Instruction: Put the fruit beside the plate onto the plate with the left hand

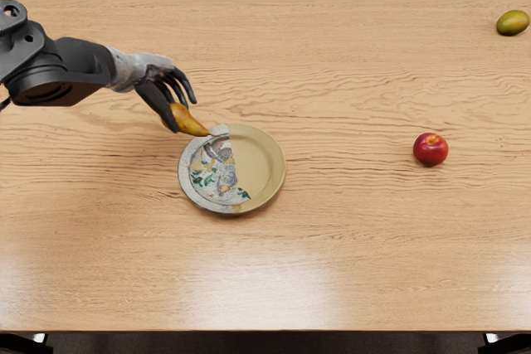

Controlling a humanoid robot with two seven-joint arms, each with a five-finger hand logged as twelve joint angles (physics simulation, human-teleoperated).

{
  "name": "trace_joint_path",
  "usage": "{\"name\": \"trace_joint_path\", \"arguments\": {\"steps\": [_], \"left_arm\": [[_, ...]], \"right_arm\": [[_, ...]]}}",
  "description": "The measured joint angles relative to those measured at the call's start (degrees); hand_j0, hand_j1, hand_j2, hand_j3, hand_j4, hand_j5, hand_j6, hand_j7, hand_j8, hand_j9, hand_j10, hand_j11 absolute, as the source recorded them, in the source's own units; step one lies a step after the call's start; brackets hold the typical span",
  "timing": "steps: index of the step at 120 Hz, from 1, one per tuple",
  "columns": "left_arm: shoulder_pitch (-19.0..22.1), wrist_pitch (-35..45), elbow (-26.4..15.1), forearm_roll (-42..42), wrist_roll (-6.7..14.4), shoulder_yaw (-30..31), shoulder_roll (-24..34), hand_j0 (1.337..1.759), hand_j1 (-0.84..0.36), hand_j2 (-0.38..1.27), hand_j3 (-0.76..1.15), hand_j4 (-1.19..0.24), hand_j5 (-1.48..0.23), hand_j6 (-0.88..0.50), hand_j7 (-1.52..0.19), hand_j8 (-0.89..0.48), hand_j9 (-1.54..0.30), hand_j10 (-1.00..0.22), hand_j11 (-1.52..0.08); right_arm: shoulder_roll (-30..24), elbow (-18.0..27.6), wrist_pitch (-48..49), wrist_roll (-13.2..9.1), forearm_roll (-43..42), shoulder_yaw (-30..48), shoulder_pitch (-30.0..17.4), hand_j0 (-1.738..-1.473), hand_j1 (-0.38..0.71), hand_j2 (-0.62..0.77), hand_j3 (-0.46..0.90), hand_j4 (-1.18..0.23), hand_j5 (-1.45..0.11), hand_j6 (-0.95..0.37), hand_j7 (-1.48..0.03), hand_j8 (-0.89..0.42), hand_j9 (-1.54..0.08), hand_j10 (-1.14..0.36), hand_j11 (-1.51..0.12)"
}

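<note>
A round plate (261,167), cream with a patterned left half, lies left of the table's middle. My left hand (170,97) reaches in from the left edge and hovers at the plate's upper-left rim. Its dark fingers are curled around a small orange-yellow fruit (190,121), which hangs over the rim's edge, tip pointing toward the plate. Whether the fruit touches the plate cannot be told. The right arm is out of view.
A red apple (431,148) sits on the wooden table (348,246) well to the right of the plate. A green-yellow mango (513,21) lies near the far right corner. A grey wall runs behind the table's back edge.
</note>
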Motion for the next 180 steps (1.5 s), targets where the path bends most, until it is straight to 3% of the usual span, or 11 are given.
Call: {"name": "trace_joint_path", "arguments": {"steps": [65,83,95,108,118,139,161,180], "left_arm": [[0.3,-7.4,-0.1,-1.3,0.0,0.1,-4.0,1.658,-0.32,0.34,0.0,-0.62,-0.81,-0.55,-0.8,-0.56,-0.81,-0.62,-0.81],[-0.1,-7.6,-0.1,-1.4,0.0,-0.1,-4.4,1.658,-0.02,0.17,0.0,-0.34,-0.44,-0.3,-0.43,-0.31,-0.44,-0.34,-0.44],[-0.1,-10.5,-0.1,-3.4,0.0,-2.5,-3.6,1.658,0.12,0.11,0.0,-0.21,-0.27,-0.19,-0.27,-0.19,-0.27,-0.21,-0.27],[0.0,-13.5,0.0,-9.6,0.0,-6.9,0.3,1.658,0.21,0.06,0.0,-0.13,-0.17,-0.12,-0.17,-0.12,-0.17,-0.13,-0.17],[1.3,-14.5,0.1,-19.0,0.0,-8.6,4.8,1.658,0.25,0.04,0.0,-0.09,-0.11,-0.08,-0.11,-0.08,-0.11,-0.09,-0.11],[6.5,-15.1,0.3,-35.5,0.0,-9.7,9.4,1.658,0.3,0.02,0.0,-0.04,-0.05,-0.04,-0.05,-0.04,-0.05,-0.04,-0.05],[9.7,-15.2,0.5,-46.5,0.0,-11.5,15.0,1.658,0.33,0.01,0.0,-0.02,-0.03,-0.02,-0.03,-0.02,-0.03,-0.02,-0.03],[11.2,-15.2,0.6,-49.8,0.0,-12.4,19.9,1.658,0.34,0.0,0.0,-0.01,-0.02,-0.01,-0.02,-0.01,-0.02,-0.01,-0.02]], "right_arm": [[0.0,0.0,0.0,0.0,0.0,0.0,0.0,-1.658,-0.33,0.0,0.0,-0.02,-0.02,-0.02,-0.02,-0.02,-0.02,-0.01,-0.02],[0.0,0.0,0.0,0.0,0.0,0.0,0.0,-1.658,-0.33,0.0,0.0,-0.02,-0.02,-0.02,-0.02,-0.02,-0.02,-0.01,-0.02],[0.0,0.0,0.0,0.0,0.0,0.0,0.0,-1.658,-0.33,0.0,0.0,-0.02,-0.02,-0.02,-0.02,-0.02,-0.02,-0.02,-0.02],[0.0,0.0,0.0,0.0,0.0,0.0,0.0,-1.658,-0.33,0.0,0.0,-0.02,-0.02,-0.02,-0.02,-0.02,-0.02,-0.02,-0.02],[0.0,0.0,0.0,0.0,0.0,0.0,0.0,-1.658,-0.33,0.0,0.0,-0.02,-0.02,-0.02,-0.02,-0.02,-0.02,-0.02,-0.02],[0.0,0.0,0.0,0.0,0.0,0.0,0.0,-1.658,-0.33,0.0,0.0,-0.02,-0.02,-0.02,-0.02,-0.02,-0.02,-0.01,-0.02],[0.0,0.0,0.0,0.0,0.0,0.0,0.0,-1.658,-0.33,0.0,0.0,-0.02,-0.02,-0.02,-0.02,-0.02,-0.02,-0.02,-0.02],[0.0,0.0,0.0,0.0,0.0,0.0,0.0,-1.658,-0.33,0.0,0.0,-0.02,-0.02,-0.02,-0.02,-0.02,-0.02,-0.01,-0.02]]}}
